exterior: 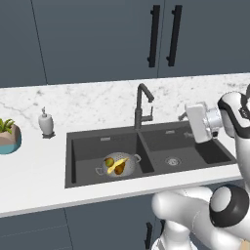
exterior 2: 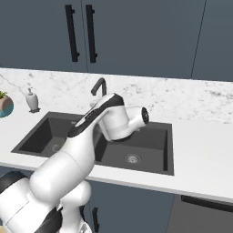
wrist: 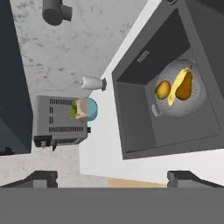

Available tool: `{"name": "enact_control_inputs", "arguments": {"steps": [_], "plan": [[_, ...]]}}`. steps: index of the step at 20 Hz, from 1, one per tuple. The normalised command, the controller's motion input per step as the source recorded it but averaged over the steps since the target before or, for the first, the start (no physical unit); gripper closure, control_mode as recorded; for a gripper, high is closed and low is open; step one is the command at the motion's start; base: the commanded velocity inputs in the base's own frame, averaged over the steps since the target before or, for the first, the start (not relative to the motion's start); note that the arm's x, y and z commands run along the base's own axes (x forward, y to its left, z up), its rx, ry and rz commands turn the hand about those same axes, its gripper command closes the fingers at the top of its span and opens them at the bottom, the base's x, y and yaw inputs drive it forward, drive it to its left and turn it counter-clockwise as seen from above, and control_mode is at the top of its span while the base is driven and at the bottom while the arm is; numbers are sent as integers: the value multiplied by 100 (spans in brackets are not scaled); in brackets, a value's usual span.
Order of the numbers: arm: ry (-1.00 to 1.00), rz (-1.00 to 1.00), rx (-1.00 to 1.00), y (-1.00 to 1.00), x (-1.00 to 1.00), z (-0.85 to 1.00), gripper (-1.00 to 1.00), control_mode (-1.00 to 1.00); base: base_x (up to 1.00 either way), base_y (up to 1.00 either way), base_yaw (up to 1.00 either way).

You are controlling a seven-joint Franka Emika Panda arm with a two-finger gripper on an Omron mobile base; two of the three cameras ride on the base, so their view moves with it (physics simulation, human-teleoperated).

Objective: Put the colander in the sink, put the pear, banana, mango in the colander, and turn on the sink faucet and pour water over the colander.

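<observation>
The colander (exterior: pixel 118 164) sits in the left basin of the dark sink (exterior: pixel 73 161). In the hand view the colander (wrist: pixel 181 92) holds the mango (wrist: pixel 162 89), the yellow banana (wrist: pixel 176 89) and the brownish pear (wrist: pixel 186 85). The sink faucet (exterior: pixel 141 105) stands behind the divider between the basins, and no water is visible. My gripper (exterior: pixel 184 116) hangs open above the right basin, to the right of the faucet and apart from it. Its fingertips (wrist: pixel 41 177) stand wide with nothing between them.
A white soap dispenser (exterior: pixel 46 123) stands on the marble counter left of the sink. A potted plant (exterior: pixel 7 134) is further left, with a toaster (wrist: pixel 57 120) beyond it. Dark cabinets with black handles (exterior: pixel 154 36) hang above the counter.
</observation>
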Motion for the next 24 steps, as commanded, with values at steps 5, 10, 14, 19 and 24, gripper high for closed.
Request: {"name": "enact_control_inputs", "arguments": {"steps": [5, 10, 14, 19, 24], "plan": [[3, -8, 18, 10, 34, 22, -100, -100, 0, 0, 0], [0, -4, 7, 16, 14, 8, -100, -100, 0, 0, 0], [0, -5, 2, 6, 32, 0, -100, -100, 0, 0, 0], [0, -6, 3, 4, 51, -1, -100, -100, 0, 0, 0], [6, 0, 15, 2, 44, -4, -100, -100, 0, 0, 0]]}}
